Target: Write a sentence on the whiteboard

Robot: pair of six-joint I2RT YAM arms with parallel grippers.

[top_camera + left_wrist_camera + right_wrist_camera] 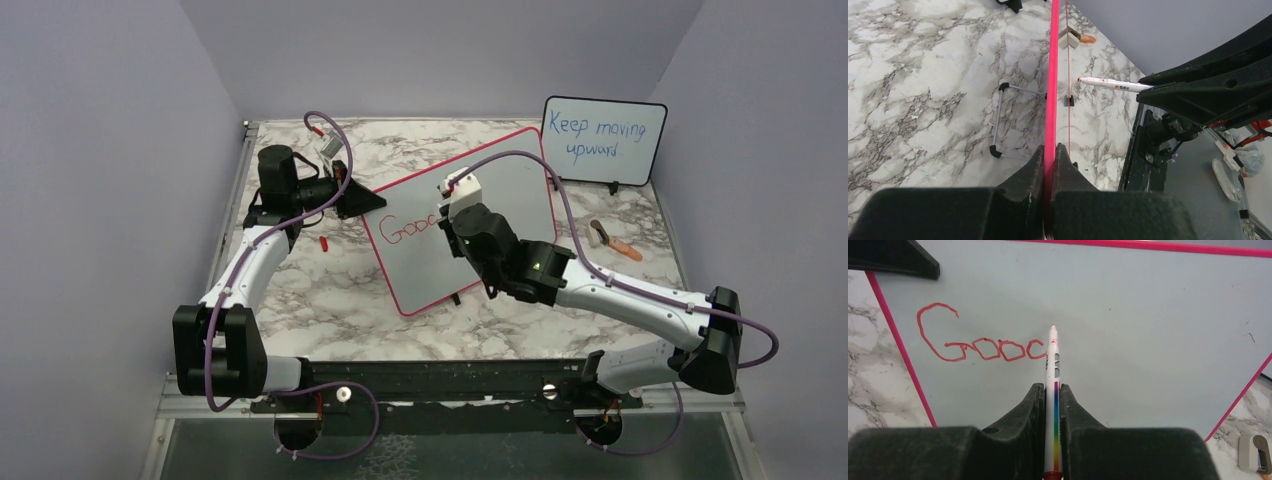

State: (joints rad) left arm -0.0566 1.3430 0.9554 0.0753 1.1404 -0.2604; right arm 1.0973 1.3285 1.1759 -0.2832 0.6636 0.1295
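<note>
Two black claws work on one large white whiteboard (pixel 415 270) with a thin red-pink frame, propped on a grey-veined marble bench (pixel 330 300). Nearest the arm bases, the right claw (pixel 1050 390) is pinched narrow on a slim white marker pen with a rainbow stripe (pixel 1054 365), the barrel running straight out between its fingers. The pen's red tip sits just up and right of the last red stroke; whether it touches the surface cannot be told. The sentence (pixel 983 347) so far reads "Goo" plus an open curve like a "c", directly ahead of this claw and close to it.

Judged from this, the step in hand is the upright stroke that turns the curve into a "d". Doing it well calls for light, even pressure, a straight pull down that closes the curve's open side, then a lift and a clear gap before the next word.

Farther off, the left claw (pixel 1049 152) is clamped on the board's pink edge at its far left corner, steadying it. Farthest back stands a small black-framed board with blue writing (pixel 645 150).
</note>
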